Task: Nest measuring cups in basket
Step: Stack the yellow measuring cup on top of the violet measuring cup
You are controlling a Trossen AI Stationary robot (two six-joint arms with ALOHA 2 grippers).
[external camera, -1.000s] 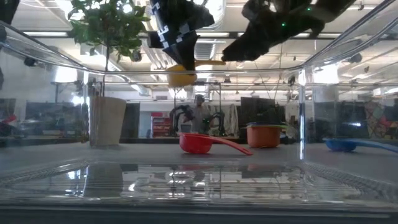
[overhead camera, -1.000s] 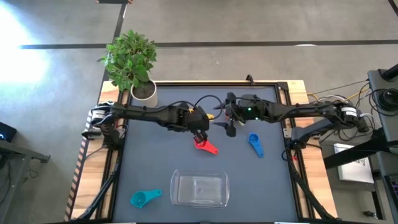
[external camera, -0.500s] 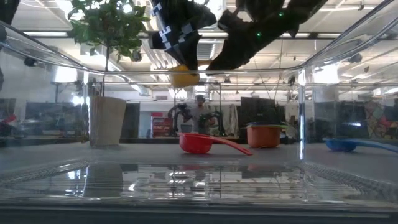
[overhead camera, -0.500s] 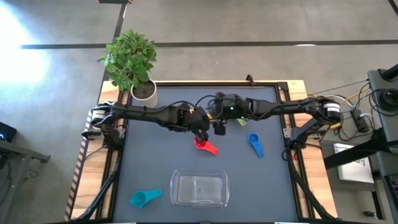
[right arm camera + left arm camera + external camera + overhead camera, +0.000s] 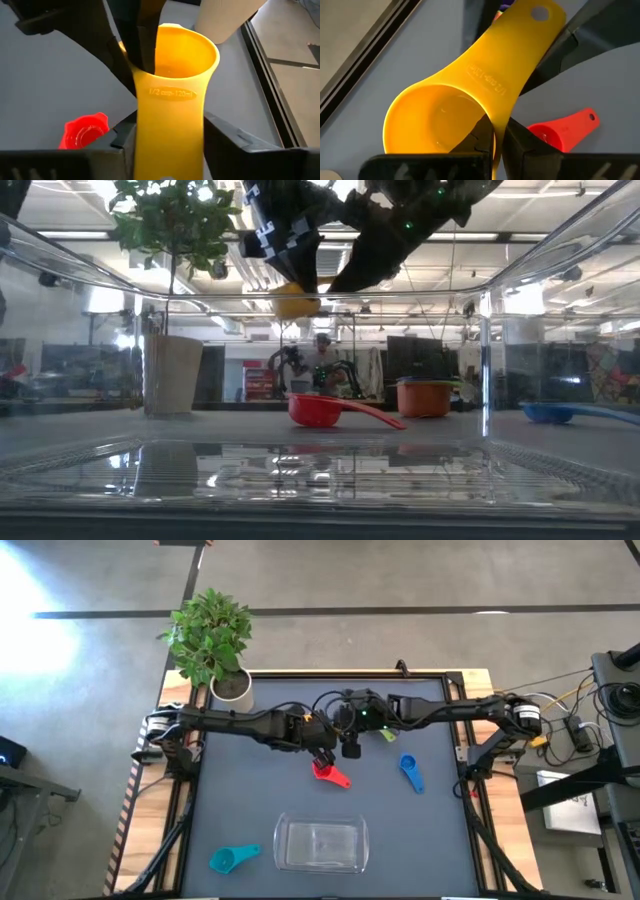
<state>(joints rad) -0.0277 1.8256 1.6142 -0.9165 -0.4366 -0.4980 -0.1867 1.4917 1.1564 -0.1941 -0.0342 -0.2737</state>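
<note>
A yellow measuring cup [image 5: 445, 115] hangs above the table's middle, its flat handle [image 5: 170, 130] reaching toward the right arm. My left gripper [image 5: 494, 142] is shut on its bowl. My right gripper [image 5: 170, 145] has come slanting down from the right and has a finger at each long edge of that handle. A red cup [image 5: 328, 773] lies on the mat just below. A blue cup [image 5: 410, 770] lies to the right and a teal cup [image 5: 232, 858] at the near left. The clear basket [image 5: 285, 840] stands near the front edge. My left gripper pinches the yellow cup's bowl wall [image 5: 493, 131] right beside the handle's root, one finger [image 5: 145, 45] inside the bowl and one outside. The fingers slant down from the table's left. The cup is lifted clear and tilted. My right gripper has the handle's two long edges [image 5: 139, 131] between its fingers [image 5: 220, 137], which lie along the handle and look to be against it. They slant down from the table's right. The handle's free end is in sight.
A white pot with a green plant [image 5: 232, 688] stands at the far left corner. An orange cup [image 5: 424, 397] stands at the back, and a green piece [image 5: 388, 735] lies under my right arm. Bare mat lies between the red cup and the basket.
My right gripper has gone toward the table's left, up to the yellow cup, tipping more steeply down, and its fingers have drawn in around the handle. My left gripper has kept the cup still in the air.
</note>
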